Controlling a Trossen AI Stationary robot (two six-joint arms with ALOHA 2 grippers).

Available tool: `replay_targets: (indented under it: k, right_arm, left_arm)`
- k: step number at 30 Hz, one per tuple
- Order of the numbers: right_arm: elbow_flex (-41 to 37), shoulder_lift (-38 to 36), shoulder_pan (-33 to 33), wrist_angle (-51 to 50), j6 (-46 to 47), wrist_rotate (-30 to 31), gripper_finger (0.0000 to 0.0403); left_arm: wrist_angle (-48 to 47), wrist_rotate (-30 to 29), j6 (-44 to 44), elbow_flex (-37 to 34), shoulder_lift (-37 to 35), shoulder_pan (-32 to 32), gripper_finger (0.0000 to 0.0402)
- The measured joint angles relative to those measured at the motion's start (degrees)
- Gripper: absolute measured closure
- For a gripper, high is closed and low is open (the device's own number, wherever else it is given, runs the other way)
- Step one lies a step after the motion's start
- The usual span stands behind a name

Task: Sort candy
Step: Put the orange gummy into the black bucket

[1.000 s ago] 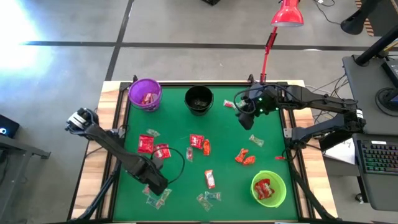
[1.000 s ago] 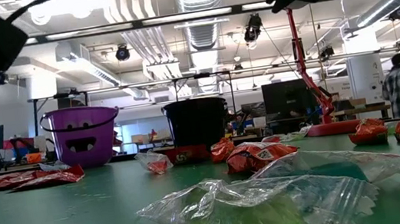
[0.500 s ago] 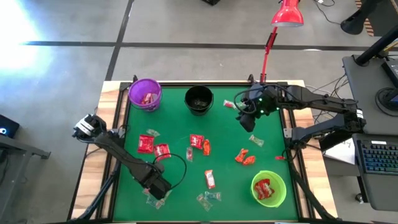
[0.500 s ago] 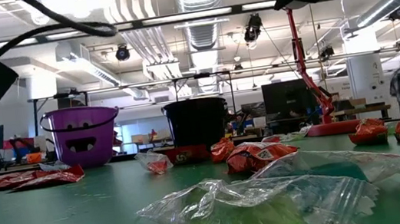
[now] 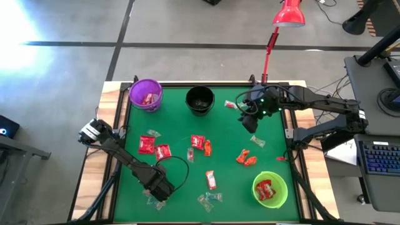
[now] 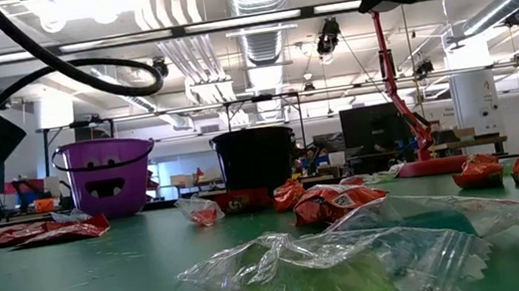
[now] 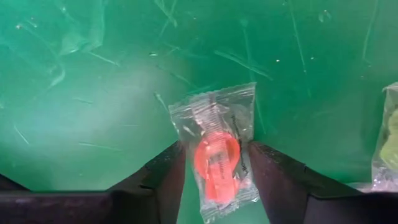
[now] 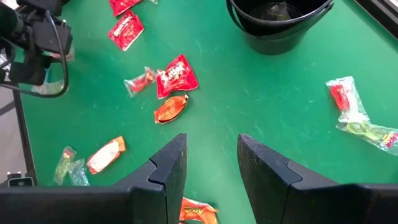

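Note:
A clear-wrapped candy (image 7: 214, 158) with an orange ring inside lies flat on the green mat near the table's front left. My left gripper (image 7: 216, 149) points down over it, open, one finger on either side of the wrapper; in the high view the gripper (image 5: 159, 187) hides part of this candy. More candy lies about: red packs (image 5: 199, 142) mid-table and clear-wrapped ones (image 5: 210, 199) near the front edge. My right gripper (image 8: 211, 162) hangs open and empty high over the far right of the mat (image 5: 250, 119). My left gripper comes from above, its fingers (image 7: 171, 168) beside the two long edges of the clear wrapper (image 7: 245, 124), which lies flat on the mat. The wrapper's edges reach the fingers' inner faces; whether they touch, I cannot tell.
A purple bowl (image 5: 145, 94) and a black bowl (image 5: 200, 100) stand at the far edge, and a green bowl (image 5: 270, 189) with red candy stands at the front right. Orange candy (image 5: 245, 157) lies right of centre. A red lamp (image 5: 289, 14) rises behind the far edge.
My left gripper has sunk toward the mat and gone slightly toward the near edge, coming down over the clear-wrapped candy at the front left. In the low view a person in the room behind has walked to the right.

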Motion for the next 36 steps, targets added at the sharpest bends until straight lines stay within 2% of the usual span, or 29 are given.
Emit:
replay_targets:
  k: [13, 22, 28, 36]
  right_arm:
    - [0.0, -0.04, 0.0, -1.35, -2.08, 0.02, 0.0271]
    - [0.0, -0.04, 0.0, -2.38, -2.2, 0.02, 0.0271]
    - [0.0, -0.04, 0.0, -2.38, -2.2, 0.02, 0.0271]
    - [0.0, -0.04, 0.0, -2.46, -2.54, 0.02, 0.0271]
  left_arm:
    - [-1.83, 1.39, 5.56, 0.64, -0.09, -0.07, 0.0394]
    - [-8.94, -0.53, 10.73, 8.35, -0.28, 0.73, 0.04]
    - [-16.12, -10.4, 16.28, 16.79, -0.35, 3.11, 0.0401]
    - [-18.91, -17.62, 25.07, 25.05, -0.37, 10.04, 0.0401]
